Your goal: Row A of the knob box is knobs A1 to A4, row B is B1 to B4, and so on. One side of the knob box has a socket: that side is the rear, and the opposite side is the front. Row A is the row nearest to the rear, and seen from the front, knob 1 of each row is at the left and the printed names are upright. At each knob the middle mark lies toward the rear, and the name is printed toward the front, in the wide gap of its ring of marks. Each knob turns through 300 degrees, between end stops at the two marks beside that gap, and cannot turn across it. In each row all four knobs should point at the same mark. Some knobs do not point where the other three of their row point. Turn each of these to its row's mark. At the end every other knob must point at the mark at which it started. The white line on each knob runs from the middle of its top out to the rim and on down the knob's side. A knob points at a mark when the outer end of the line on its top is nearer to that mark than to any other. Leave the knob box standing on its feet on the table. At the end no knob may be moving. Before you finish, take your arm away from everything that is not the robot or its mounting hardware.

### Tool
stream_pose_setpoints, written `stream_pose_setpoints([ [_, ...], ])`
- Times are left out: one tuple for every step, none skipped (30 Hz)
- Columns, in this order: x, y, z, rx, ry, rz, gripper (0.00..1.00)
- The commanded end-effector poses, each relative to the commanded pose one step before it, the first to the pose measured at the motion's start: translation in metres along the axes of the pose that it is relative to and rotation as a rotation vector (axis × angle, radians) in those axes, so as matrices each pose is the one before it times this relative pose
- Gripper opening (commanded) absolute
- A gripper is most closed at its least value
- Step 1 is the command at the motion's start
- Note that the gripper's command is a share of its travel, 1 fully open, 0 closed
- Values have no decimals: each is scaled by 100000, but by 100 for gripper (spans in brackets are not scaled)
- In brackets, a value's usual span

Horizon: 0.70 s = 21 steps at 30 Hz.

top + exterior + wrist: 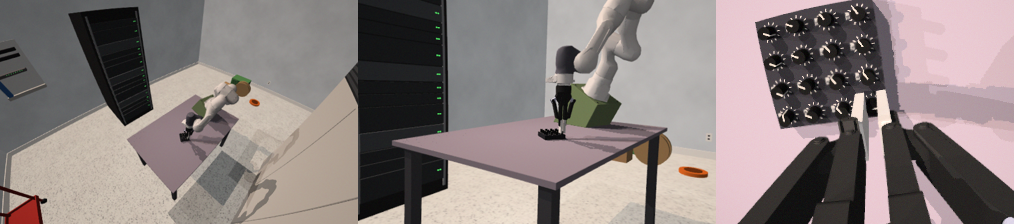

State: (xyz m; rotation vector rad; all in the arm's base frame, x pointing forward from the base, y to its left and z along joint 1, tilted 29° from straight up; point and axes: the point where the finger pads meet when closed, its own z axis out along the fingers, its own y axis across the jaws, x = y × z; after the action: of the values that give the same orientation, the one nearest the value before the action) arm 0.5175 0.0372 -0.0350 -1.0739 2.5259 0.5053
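Observation:
The black knob box point(185, 140) point(551, 137) point(886, 55) stands flat on the table, with four by four black knobs. My gripper point(188, 136) point(562, 132) point(872, 106) points down at one corner of the box. Its pale fingertips stand close together on both sides of the corner knob point(872, 106) at the lower right in the wrist view, shut on it. Its white line is hidden. The three knobs above it in that column have lines toward the upper left. The neighbouring knob point(843, 107) lies just left of the fingers. The printed names are too small to read.
The mauve table point(169, 159) point(502, 159) carries the box. The green arm base point(200, 106) point(584, 111) stands behind the gripper. A black server rack point(120, 60) point(400, 90) stands on the floor beyond the table.

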Motion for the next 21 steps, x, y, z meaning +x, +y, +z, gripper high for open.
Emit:
stream_pose_setpoints([
  [-73,-14,70,141,-137,-5660,5],
  [0,0,0,0,0,-1212,5],
  [0,0,0,0,0,-1284,5],
  [0,0,0,0,0,-1356,5],
  [0,0,0,0,0,-1427,5],
  [0,0,0,0,0,-1498,5],
  [0,0,0,0,0,-1568,5],
  [0,0,0,0,0,-1637,5],
  [0,0,0,0,0,-1706,5],
  [0,0,0,0,0,-1773,5],
  [0,0,0,0,0,-1838,5],
  [0,0,0,0,0,-1902,5],
  [0,0,0,0,0,-1964,5],
  [0,0,0,0,0,-2025,5],
  [0,0,0,0,0,-2083,5],
  [0,0,0,0,0,-2140,5],
  [0,0,0,0,0,0,5],
  [0,0,0,0,0,0,5],
  [0,0,0,0,0,-2194,5],
  [0,0,0,0,0,-2246,5],
  [0,0,0,0,0,-2296,5],
])
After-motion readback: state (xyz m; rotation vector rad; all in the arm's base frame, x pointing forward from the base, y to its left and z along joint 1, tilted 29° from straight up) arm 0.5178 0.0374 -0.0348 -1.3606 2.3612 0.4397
